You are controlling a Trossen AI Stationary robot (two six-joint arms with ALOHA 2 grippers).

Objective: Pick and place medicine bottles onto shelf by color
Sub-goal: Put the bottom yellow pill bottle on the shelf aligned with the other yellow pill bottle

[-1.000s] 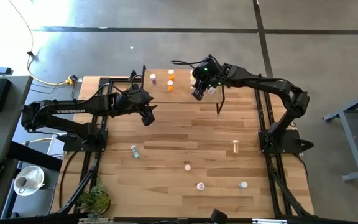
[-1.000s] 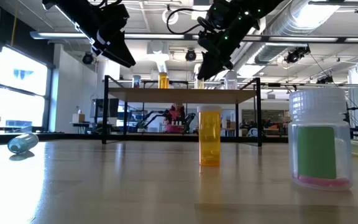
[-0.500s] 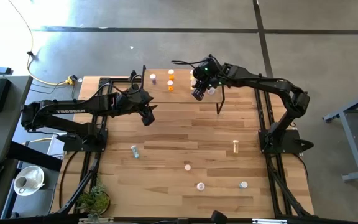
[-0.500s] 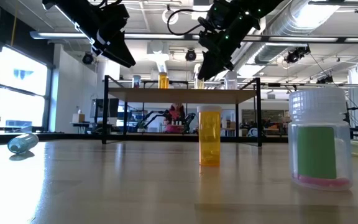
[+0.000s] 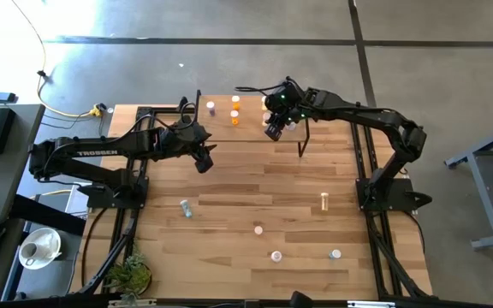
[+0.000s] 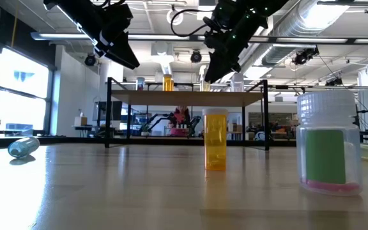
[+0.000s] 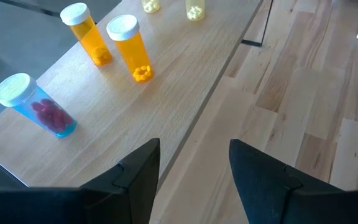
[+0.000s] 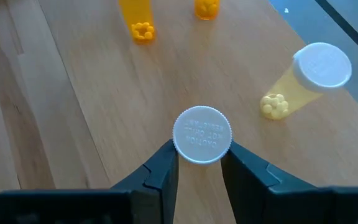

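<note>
The shelf [image 5: 255, 120] at the tabletop's far edge already carries a blue bottle [image 7: 35, 106], two orange bottles [image 7: 131, 48] and a yellow bottle [image 8: 306, 79]. The right pincer [image 8: 197, 163] grips a white-capped bottle [image 8: 202, 134] over the shelf. The left pincer [image 7: 192, 171] hangs open, empty. Five bottles [image 5: 323, 202] wait near the tabletop's near edge.

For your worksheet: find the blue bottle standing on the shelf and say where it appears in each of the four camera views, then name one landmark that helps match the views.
High view: blue bottle, left end of the shelf.
Low view: at the shelf top's left, beside an orange bottle.
Left wrist view: far left, red pills inside.
Right wrist view: not in it.
Shared landmark: the two orange bottles next to it.
</note>
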